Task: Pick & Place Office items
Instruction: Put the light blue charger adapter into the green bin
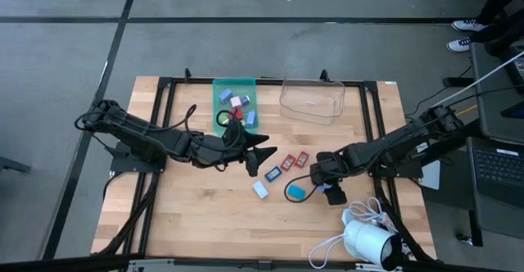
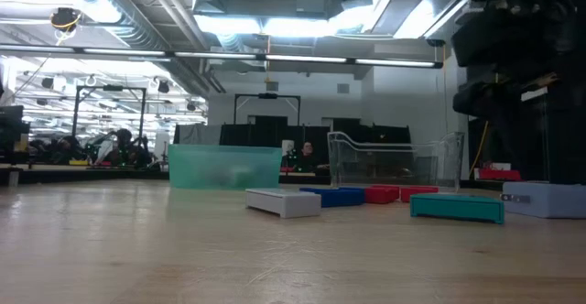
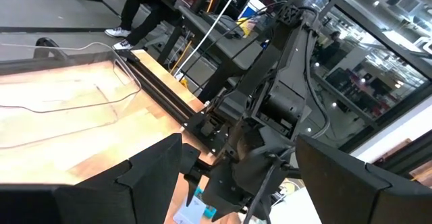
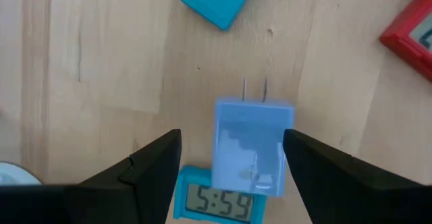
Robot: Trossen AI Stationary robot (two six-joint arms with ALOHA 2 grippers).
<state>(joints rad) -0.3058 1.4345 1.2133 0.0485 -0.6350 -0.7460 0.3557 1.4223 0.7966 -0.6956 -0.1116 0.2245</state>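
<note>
Several small flat pieces lie on the wooden table: a blue one [image 1: 272, 174], two red ones [image 1: 287, 163] [image 1: 302, 158], a white one [image 1: 260, 189] and a teal one [image 1: 296, 192]. More pieces lie in the teal tray [image 1: 235, 104]. My right gripper [image 4: 233, 163] is open above a pale blue plug-shaped piece [image 4: 253, 146], one finger on either side of it. That piece lies partly over a blue clock piece [image 4: 216, 202]. It also shows in the low view [image 2: 548, 199], resting on the table. My left gripper [image 1: 260, 156] is open and empty, near the table's middle.
A clear plastic bin [image 1: 311, 100] stands at the far side, right of the teal tray. A white device with a coiled white cable [image 1: 364, 239] sits at the near right edge. A black cable loops by the teal piece. Bare wood lies at the near left.
</note>
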